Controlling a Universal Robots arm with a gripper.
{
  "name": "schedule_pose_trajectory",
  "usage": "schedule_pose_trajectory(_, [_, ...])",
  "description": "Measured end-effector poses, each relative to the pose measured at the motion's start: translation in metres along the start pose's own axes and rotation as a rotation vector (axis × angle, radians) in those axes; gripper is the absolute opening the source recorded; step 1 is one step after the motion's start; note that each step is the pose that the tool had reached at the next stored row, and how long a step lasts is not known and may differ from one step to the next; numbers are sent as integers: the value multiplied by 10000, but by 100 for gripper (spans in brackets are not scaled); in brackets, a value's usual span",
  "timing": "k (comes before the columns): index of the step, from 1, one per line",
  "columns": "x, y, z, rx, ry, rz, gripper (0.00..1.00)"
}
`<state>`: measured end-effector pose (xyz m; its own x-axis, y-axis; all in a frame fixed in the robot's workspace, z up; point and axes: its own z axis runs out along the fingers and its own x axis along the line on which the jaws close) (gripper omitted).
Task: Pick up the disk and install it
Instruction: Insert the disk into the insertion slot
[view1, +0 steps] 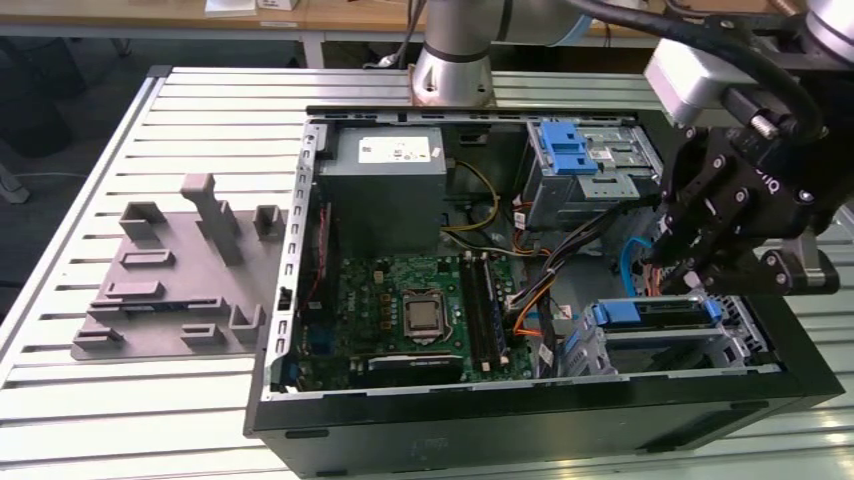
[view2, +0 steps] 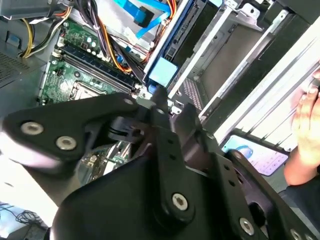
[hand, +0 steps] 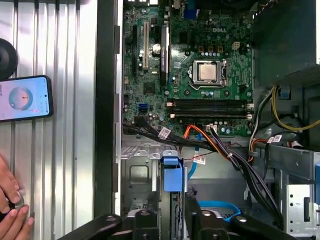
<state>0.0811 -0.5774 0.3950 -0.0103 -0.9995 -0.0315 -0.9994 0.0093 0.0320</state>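
Note:
The disk (view1: 661, 313) stands on edge in the lower drive bay, at the exterior view's right end of the open computer case. Its blue carrier end faces the motherboard. My gripper (view1: 681, 280) hangs directly over it, fingers reaching down towards its top edge. In the first wrist view the narrow blue carrier end (hand: 173, 177) sticks out from between my two dark fingers, with my gripper (hand: 172, 217) still closing above the disk. The second wrist view has the blue carrier tab (view2: 162, 72) just past my gripper (view2: 161, 101).
A grey box (view1: 387, 175) and a cage with a blue latch (view1: 574, 150) sit at the case's far side, the motherboard (view1: 414, 310) in the middle. Orange and black cables (hand: 215, 145) run beside the bay. A grey fixture (view1: 174, 270) lies on the slatted table. A phone (hand: 25, 97) and a hand (hand: 10, 210) are beside the case.

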Motion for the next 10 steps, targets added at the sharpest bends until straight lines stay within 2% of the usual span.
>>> schedule_pose_trajectory(2, [1, -1, 36, 0, 0, 1, 24])
schedule_pose_trajectory(3, [2, -2, 54, 0, 0, 0, 24])
schedule_pose_trajectory(5, [3, -3, 87, 0, 0, 0, 13])
schedule_pose_trajectory(10, [5, -5, 154, 0, 0, 0, 11])
